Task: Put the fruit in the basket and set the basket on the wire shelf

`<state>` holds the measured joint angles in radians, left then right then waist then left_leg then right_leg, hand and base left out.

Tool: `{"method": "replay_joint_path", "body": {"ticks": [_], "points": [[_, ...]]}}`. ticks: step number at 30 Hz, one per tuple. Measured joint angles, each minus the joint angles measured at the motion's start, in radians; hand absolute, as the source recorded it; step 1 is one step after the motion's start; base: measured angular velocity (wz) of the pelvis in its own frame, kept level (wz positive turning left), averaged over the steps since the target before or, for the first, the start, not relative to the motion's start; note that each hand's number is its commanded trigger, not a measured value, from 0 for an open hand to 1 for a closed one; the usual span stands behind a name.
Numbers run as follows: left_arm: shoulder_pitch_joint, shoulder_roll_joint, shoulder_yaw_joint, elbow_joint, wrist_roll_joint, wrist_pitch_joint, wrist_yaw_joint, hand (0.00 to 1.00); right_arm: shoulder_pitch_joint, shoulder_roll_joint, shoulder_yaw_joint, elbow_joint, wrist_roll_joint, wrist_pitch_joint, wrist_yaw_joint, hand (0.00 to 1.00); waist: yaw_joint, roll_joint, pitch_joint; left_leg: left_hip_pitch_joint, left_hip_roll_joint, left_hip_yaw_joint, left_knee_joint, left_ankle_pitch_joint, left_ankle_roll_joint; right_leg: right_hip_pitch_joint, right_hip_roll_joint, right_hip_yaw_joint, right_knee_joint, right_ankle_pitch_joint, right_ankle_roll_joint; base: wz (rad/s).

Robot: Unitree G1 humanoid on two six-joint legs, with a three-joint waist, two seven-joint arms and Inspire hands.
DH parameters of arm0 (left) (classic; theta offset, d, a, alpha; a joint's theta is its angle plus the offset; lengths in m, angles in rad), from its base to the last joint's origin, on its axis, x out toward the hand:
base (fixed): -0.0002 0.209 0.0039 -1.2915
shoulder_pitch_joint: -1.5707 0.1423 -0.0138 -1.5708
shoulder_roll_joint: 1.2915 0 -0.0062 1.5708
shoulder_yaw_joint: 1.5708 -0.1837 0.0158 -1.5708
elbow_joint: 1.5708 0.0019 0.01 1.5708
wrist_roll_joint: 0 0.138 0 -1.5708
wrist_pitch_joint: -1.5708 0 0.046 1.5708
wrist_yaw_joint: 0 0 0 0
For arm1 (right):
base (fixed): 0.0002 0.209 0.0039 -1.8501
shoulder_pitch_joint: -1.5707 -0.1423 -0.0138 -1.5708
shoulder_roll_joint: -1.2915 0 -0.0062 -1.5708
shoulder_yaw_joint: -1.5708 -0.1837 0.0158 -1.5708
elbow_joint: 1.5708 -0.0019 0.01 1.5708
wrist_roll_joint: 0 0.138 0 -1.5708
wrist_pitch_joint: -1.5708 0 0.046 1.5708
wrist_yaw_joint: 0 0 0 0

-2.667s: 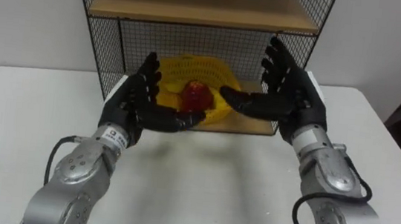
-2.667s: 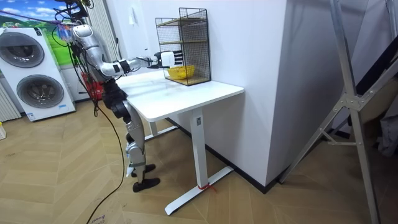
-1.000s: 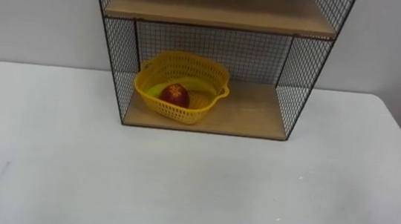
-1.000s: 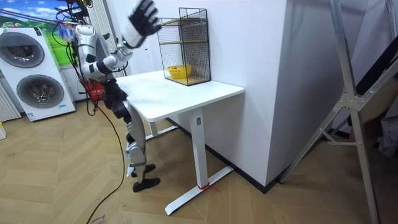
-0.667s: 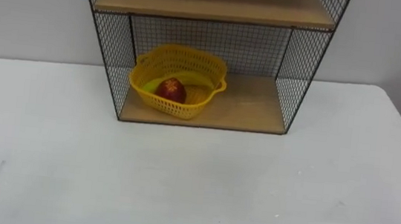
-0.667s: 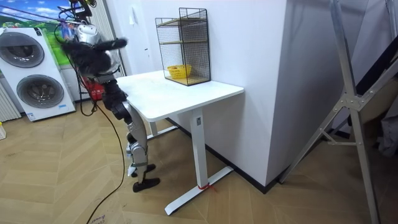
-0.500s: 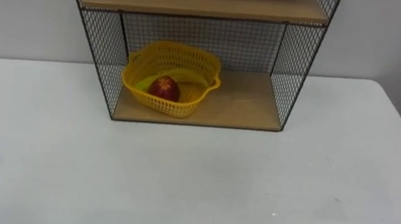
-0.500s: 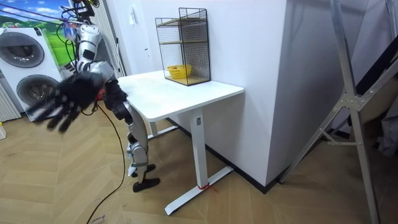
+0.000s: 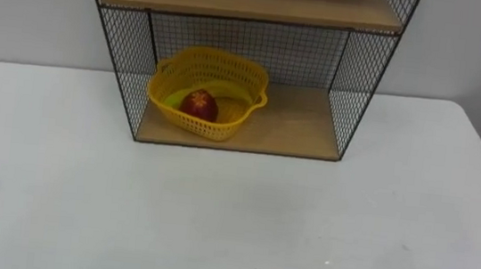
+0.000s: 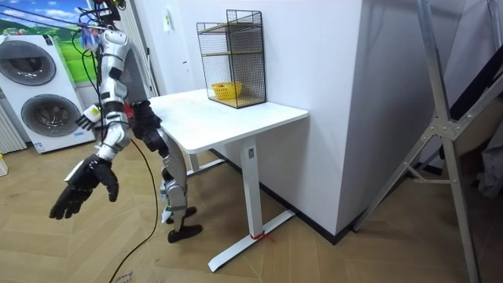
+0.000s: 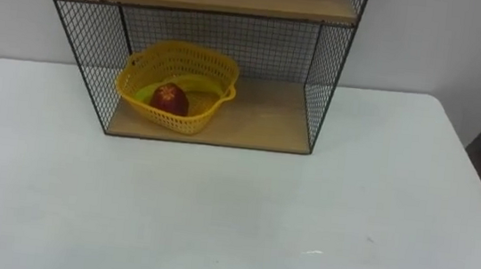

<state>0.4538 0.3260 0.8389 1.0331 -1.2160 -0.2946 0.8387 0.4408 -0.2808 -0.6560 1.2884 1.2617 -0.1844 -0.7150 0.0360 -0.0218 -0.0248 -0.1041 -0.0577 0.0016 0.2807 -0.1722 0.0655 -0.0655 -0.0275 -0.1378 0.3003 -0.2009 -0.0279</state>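
Wire shelf point(image 9: 291, 124) with basket point(image 9: 234, 63), hand point(image 10: 83, 185) afar

A white table point(image 9: 231, 223) stands on a wooden floor point(image 10: 330, 251) laid in a herringbone pattern, its far edge against a pale wall point(image 9: 30, 5). In the room view a white leg point(image 10: 251, 185) on a long flat foot shows under its near edge. Two white washing machines point(image 10: 43, 94) with round doors stand at the room view's left, with a bright picture point(image 10: 31, 20) behind them. A grey metal frame point(image 10: 440, 134) with slanted struts stands at the room view's right, dark cloth point(image 10: 479, 71) beside it.
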Motion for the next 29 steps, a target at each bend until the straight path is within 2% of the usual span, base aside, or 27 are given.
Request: {"method": "replay_joint_path", "body": {"ticks": [1, 3, 4, 5, 6, 7, 9, 12, 14, 17, 19, 20, 21, 22, 23, 26, 28, 29], "points": [[-0.003, -0.022, -0.027, 0.018, 0.024, 0.013, -0.021, 0.0, -0.011, 0.02, 0.042, 0.031, -0.028, 0.011, 0.022, 0.0, 0.001, -0.004, -0.0001, 0.008, 0.0, 0.003, -0.009, 0.001, -0.002, 0.006, 0.0, 0.002, -0.006, 0.004, 0.0, -0.12], [-0.017, -0.116, -0.111, 0.09, 0.152, 0.071, -0.101, 0.0, -0.07, 0.077, 0.191, 0.136, -0.195, 0.066, 0.1, 0.0, 0.03, -0.005, 0.002, 0.043, 0.011, 0.033, -0.026, 0.002, -0.003, 0.032, 0.011, 0.029, -0.028, 0.019, -0.001, -0.38], [-0.021, -0.135, -0.127, 0.111, 0.187, 0.088, -0.121, 0.0, -0.087, 0.084, 0.222, 0.155, -0.241, 0.083, 0.121, 0.0, 0.034, -0.004, 0.0024, 0.049, 0.011, 0.033, -0.025, 0.002, -0.003, 0.039, 0.012, 0.032, -0.031, 0.02, -0.001, -0.37], [-0.032, -0.157, -0.159, 0.161, 0.262, 0.119, -0.161, 0.0, -0.111, 0.098, 0.274, 0.183, -0.341, 0.114, 0.163, 0.0, 0.039, -0.003, 0.0028, 0.066, 0.012, 0.033, -0.024, 0.002, -0.003, 0.056, 0.013, 0.031, -0.035, 0.022, -0.001, -0.09], [-0.045, -0.166, -0.195, 0.206, 0.32, 0.149, -0.203, 0.0, -0.135, 0.103, 0.316, 0.201, -0.435, 0.139, 0.199, 0.0, 0.043, -0.004, 0.0031, 0.084, 0.012, 0.033, -0.026, 0.002, -0.003, 0.077, 0.014, 0.031, -0.043, 0.024, 0.001, 0.0], [-0.049, -0.168, -0.218, 0.219, 0.347, 0.163, -0.221, 0.0, -0.15, 0.102, 0.335, 0.2, -0.472, 0.153, 0.214, 0.0, 0.049, -0.004, 0.0035, 0.095, 0.012, 0.034, -0.029, 0.002, -0.003, 0.087, 0.014, 0.033, -0.045, 0.024, 0.001, 0.05], [-0.06, -0.175, -0.337, 0.236, 0.512, 0.2, -0.286, 0.0, -0.205, 0.093, 0.373, 0.189, -0.649, 0.178, 0.261, 0.0, 0.048, -0.004, 0.0039, 0.117, 0.01, 0.033, -0.031, 0.002, -0.003, 0.111, 0.012, 0.031, -0.047, 0.024, 0.001, 0.08], [-0.089, -0.168, -0.493, 0.205, 0.725, 0.248, -0.352, 0.0, -0.297, 0.071, 0.46, 0.179, -0.794, 0.206, 0.321, 0.0, 0.038, -0.002, 0.0063, 0.122, 0.008, 0.022, -0.039, 0.005, -0.008, 0.123, 0.012, 0.017, -0.064, 0.03, 0.001, 0.15], [-0.123, -0.159, -0.556, 0.2, 0.797, 0.27, -0.391, 0.0, -0.345, 0.063, 0.515, 0.171, -0.843, 0.217, 0.369, 0.0, 0.036, -0.003, 0.0082, 0.122, 0.008, 0.02, -0.043, 0.01, -0.014, 0.125, 0.009, 0.007, -0.068, 0.035, 0.0, 0.08], [-0.191, -0.156, -0.592, 0.195, 0.908, 0.315, -0.451, 0.0, -0.374, 0.065, 0.529, 0.127, -0.859, 0.234, 0.445, 0.0, 0.023, -0.001, 0.0104, 0.13, 0.011, 0.017, -0.044, 0.014, -0.021, 0.141, 0.01, -0.005, -0.079, 0.046, -0.004, 0.11], [-0.208, -0.157, -0.595, 0.18, 0.984, 0.328, -0.485, 0.0, -0.375, 0.067, 0.538, 0.1, -0.86, 0.25, 0.487, 0.0, 0.023, 0.0, 0.0115, 0.131, 0.014, 0.018, -0.045, 0.016, -0.024, 0.141, 0.013, -0.004, -0.08, 0.045, -0.006, -0.06], [-0.211, -0.157, -0.597, 0.164, 1.031, 0.338, -0.506, 0.0, -0.373, 0.068, 0.54, 0.095, -0.861, 0.253, 0.51, 0.0, 0.022, 0.003, 0.0175, 0.132, 0.016, 0.019, -0.044, 0.018, -0.023, 0.143, 0.015, -0.006, -0.081, 0.043, -0.009, 0.0], [-0.226, -0.157, -0.603, 0.16, 1.085, 0.343, -0.523, 0.0, -0.372, 0.068, 0.548, 0.088, -0.865, 0.253, 0.529, 0.0, 0.014, 0.005, 0.0373, 0.133, 0.017, 0.015, -0.044, 0.022, -0.019, 0.148, 0.016, -0.013, -0.087, 0.043, -0.009, 0.05], [-0.232, -0.157, -0.61, 0.158, 1.104, 0.346, -0.529, 0.0, -0.369, 0.069, 0.548, 0.083, -0.867, 0.253, 0.538, 0.0, 0.007, 0.007, 0.0453, 0.131, 0.017, 0.012, -0.044, 0.026, -0.017, 0.149, 0.017, -0.015, -0.091, 0.045, -0.009, 0.14], [-0.235, -0.157, -0.616, 0.153, 1.133, 0.353, -0.543, 0.0, -0.364, 0.07, 0.548, 0.077, -0.869, 0.254, 0.558, 0.0, -0.002, 0.01, 0.0498, 0.129, 0.017, 0.01, -0.046, 0.033, -0.016, 0.146, 0.019, -0.016, -0.098, 0.046, -0.01, 0.04], [-0.233, -0.159, -0.651, 0.139, 1.14, 0.366, -0.556, 0.0, -0.345, 0.073, 0.591, 0.073, -0.871, 0.255, 0.59, 0.0, -0.004, 0.015, 0.0495, 0.124, 0.018, 0.017, -0.052, 0.035, -0.019, 0.137, 0.019, -0.01, -0.097, 0.048, -0.011, -0.08], [-0.227, -0.16, -0.661, 0.133, 1.14, 0.373, -0.565, 0.0, -0.332, 0.075, 0.595, 0.078, -0.871, 0.255, 0.606, 0.0, -0.007, 0.015, 0.0452, 0.124, 0.018, 0.017, -0.055, 0.034, -0.019, 0.136, 0.018, -0.01, -0.097, 0.048, -0.011, -0.02], [-0.227, -0.161, -0.667, 0.133, 1.14, 0.379, -0.566, 0.0, -0.324, 0.077, 0.595, 0.08, -0.871, 0.257, 0.612, 0.0, -0.009, 0.014, 0.0393, 0.124, 0.018, 0.016, -0.055, 0.034, -0.019, 0.136, 0.018, -0.011, -0.097, 0.048, -0.011, 0.0]]}}
